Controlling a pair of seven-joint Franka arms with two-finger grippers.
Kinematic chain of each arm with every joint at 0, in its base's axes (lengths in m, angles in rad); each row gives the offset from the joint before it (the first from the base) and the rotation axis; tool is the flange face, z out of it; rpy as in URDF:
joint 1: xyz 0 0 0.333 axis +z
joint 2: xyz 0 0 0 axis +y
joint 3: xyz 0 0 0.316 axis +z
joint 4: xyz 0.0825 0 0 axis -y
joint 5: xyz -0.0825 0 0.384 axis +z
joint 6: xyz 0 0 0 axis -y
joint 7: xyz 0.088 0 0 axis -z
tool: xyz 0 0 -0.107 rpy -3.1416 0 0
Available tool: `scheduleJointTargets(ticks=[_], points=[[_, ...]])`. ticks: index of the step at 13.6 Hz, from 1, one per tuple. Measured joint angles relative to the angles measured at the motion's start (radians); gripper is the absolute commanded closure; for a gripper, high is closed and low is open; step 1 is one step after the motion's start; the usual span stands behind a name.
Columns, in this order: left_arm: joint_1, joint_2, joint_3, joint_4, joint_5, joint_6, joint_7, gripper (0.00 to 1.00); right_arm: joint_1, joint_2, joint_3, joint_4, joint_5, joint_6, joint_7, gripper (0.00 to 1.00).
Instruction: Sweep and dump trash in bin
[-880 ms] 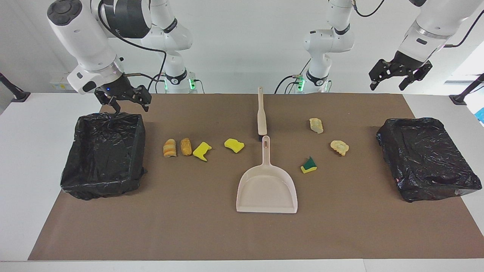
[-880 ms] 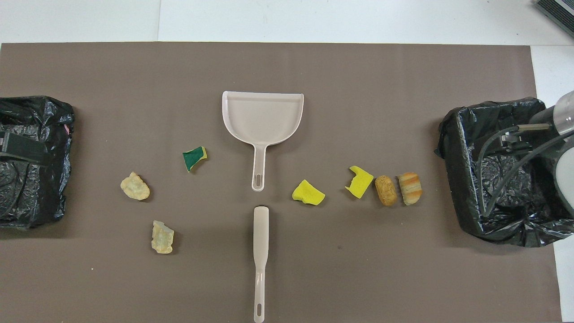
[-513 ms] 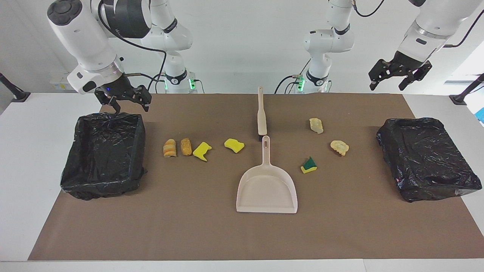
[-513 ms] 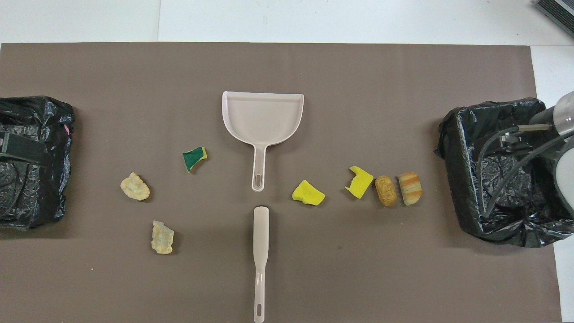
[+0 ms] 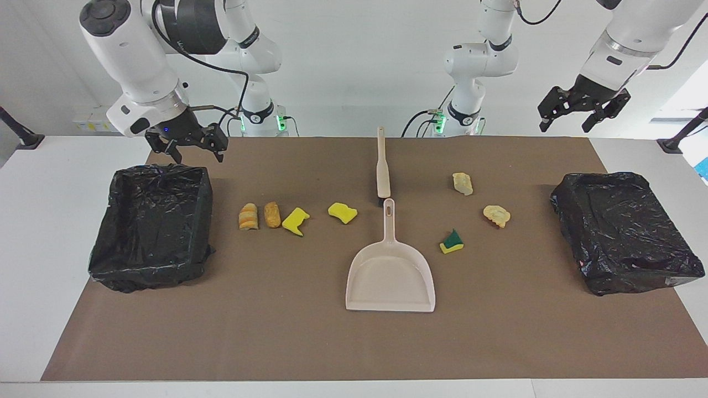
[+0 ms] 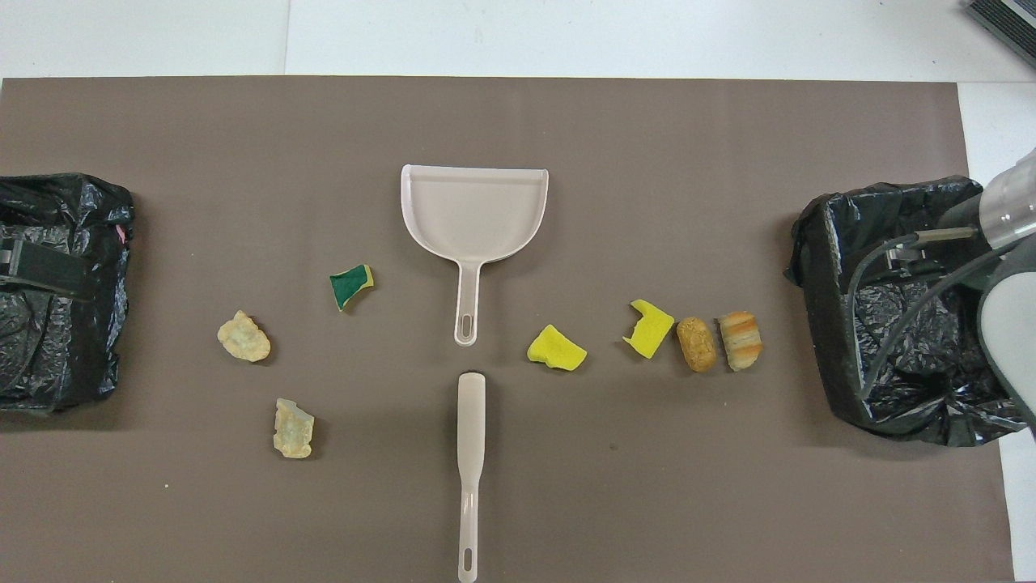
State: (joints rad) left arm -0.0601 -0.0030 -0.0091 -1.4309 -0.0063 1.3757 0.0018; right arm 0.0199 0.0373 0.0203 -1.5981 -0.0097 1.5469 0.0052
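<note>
Your right gripper (image 5: pixel 186 145) hangs open over the bin (image 5: pixel 152 226) at its table end, your left gripper (image 5: pixel 583 105) open above the left-arm edge, both empty, while 7 scraps (image 5: pixel 296 221) flank the mid-mat dustpan (image 5: pixel 390 273) and brush (image 5: pixel 382 168).

We find no readable text, label, brand, number or sign on anything here.
</note>
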Motion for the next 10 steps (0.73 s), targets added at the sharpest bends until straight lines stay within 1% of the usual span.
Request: scheduleJointTargets(ticks=[2,4,7,10], points=[[-0.001,-0.006,-0.006,-0.012,0.000,0.000,0.000,0.00,0.034,-0.001,0.002,0.000,-0.039,0.000,0.000,0.00],[-0.015,-0.035,-0.021,-0.062,-0.004,0.010,-0.008,0.00,0.044,-0.002,0.003,0.000,-0.048,0.000,0.000,0.00],[-0.106,-0.118,-0.035,-0.217,-0.008,0.088,-0.113,0.00,0.039,-0.002,-0.001,0.000,-0.049,0.000,0.000,0.00],[-0.252,-0.214,-0.042,-0.437,-0.011,0.198,-0.250,0.00,0.041,-0.002,-0.001,0.001,-0.049,0.007,0.000,0.00]])
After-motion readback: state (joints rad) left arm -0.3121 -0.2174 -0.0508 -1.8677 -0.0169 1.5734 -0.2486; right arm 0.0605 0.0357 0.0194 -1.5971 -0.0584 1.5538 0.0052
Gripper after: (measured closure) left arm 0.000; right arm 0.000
